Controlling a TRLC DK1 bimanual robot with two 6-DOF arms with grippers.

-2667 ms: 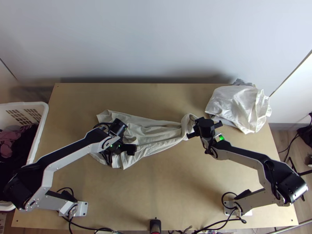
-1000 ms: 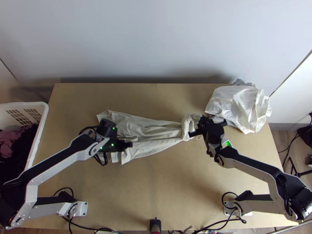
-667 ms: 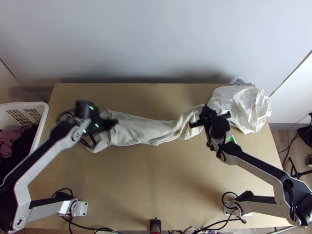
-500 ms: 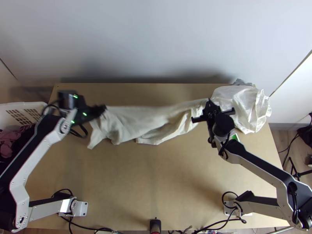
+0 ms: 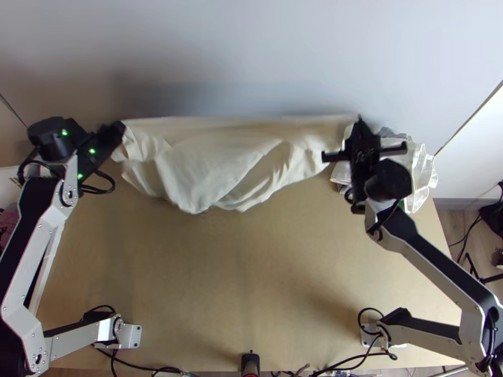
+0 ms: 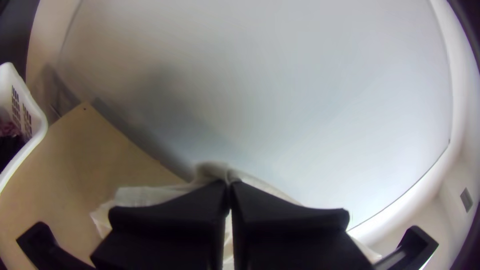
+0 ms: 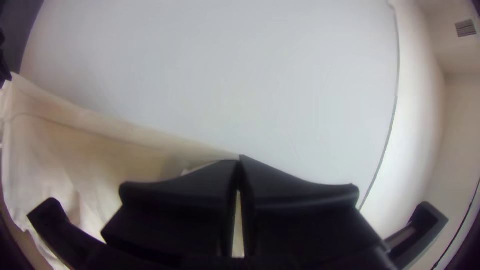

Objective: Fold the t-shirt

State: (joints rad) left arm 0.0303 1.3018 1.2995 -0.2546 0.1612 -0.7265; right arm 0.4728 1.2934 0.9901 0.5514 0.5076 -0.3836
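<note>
A pale wall (image 5: 251,56) rises behind the wooden table (image 5: 239,283). The shirt (image 5: 207,163), cream-coloured, hangs between the two grippers over the far part of the table. Its top edge runs nearly straight from one gripper to the other, and the rest droops in loose, uneven folds with a wavy lower edge; whether that edge touches the table cannot be told.

Beside the table's left side is a white basket (image 6: 39,131) with dark and pink clothes (image 6: 9,129) in it. A crumpled pile (image 5: 422,164) of whitish cloth, with some grey at its back, lies at the far right corner, partly behind the right arm.

The left gripper (image 5: 119,129) is clamped on one end of the shirt's top edge, the cloth bunched at its tips. The right gripper (image 5: 359,120) is clamped on the other end, near the pile, its fingers (image 7: 290,200) meeting at the tips.
</note>
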